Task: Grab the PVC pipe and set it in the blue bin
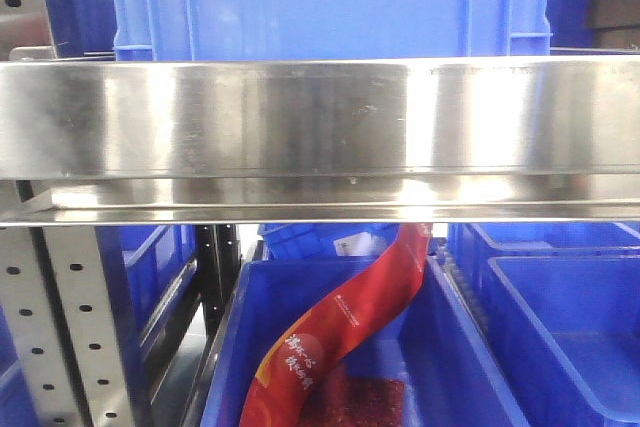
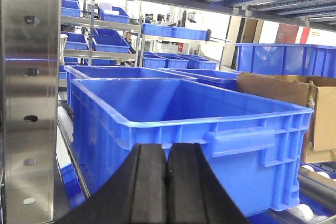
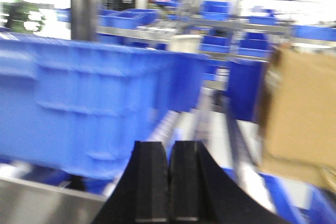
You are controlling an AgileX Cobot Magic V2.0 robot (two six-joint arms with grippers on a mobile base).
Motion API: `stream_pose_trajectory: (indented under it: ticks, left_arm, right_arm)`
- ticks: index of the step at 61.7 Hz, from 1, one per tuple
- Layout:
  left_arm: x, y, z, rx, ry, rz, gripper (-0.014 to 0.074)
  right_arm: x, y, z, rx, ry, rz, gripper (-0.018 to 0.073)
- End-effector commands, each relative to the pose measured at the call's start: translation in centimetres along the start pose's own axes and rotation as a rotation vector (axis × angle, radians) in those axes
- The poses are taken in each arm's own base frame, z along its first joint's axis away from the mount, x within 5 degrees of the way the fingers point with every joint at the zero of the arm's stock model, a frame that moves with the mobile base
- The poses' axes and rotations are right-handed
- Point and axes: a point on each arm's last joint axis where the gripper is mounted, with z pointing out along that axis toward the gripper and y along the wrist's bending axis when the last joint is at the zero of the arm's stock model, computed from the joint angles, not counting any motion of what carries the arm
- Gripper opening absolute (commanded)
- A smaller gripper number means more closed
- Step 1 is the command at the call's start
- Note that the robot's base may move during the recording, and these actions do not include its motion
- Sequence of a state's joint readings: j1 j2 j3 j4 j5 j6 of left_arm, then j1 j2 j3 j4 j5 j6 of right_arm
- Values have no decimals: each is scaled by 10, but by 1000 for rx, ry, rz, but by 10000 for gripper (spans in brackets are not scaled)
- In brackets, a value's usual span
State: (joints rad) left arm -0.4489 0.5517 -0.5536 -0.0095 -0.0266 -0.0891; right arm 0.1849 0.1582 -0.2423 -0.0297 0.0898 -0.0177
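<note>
1. No PVC pipe shows in any view, so which way it lies from the fingers, how its long axis runs, and which arm is nearer cannot be told.
2. The left gripper (image 2: 167,192) has its two black fingers pressed together with nothing between them. It faces a blue bin (image 2: 184,135) just ahead on the shelf, with a steel post (image 2: 31,98) at its left and a cardboard box (image 2: 294,103) to the right.
3. The right gripper (image 3: 168,187) is likewise closed and empty. Its view is blurred; a blue crate (image 3: 89,103) sits to the left and a brown box (image 3: 299,119) to the right, with a roller lane between them.
4. In the front view a steel shelf beam (image 1: 320,137) fills the middle. Below it an open tub (image 1: 470,367) holds a red packet (image 1: 340,337), not a pipe.
5. Judgement: the task appears barely begun. The pipe must be found first, and both grippers must open before any grasp. The bin before the left gripper looks like a likely drop place.
</note>
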Motion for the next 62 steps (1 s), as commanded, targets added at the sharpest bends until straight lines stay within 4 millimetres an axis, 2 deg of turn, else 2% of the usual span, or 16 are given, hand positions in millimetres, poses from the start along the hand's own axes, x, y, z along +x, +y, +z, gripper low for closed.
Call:
stream_pose_trajectory:
  ticks: [1, 10, 20, 30, 62]
  left_arm:
    - [-2, -1, -2, 5, -21, -3, -111]
    - [-2, -1, -2, 5, -21, -3, -111]
    - [-1, -1, -2, 5, -19, -3, -111]
    - [-2, -1, -2, 5, -21, -3, -111]
    - [-2, -1, -2, 5, -21, -3, -111]
  right_arm:
    - [16, -2, -6, 49, -8, -15, -169]
    - [41, -2, -13, 82, -27, -3, -169]
    - [66, -1, -10, 80, 18, 35, -169]
    - [59, -2, -11, 84, -56, 32, -169]
    - [63, -2, -11, 83, -12, 34, -169]
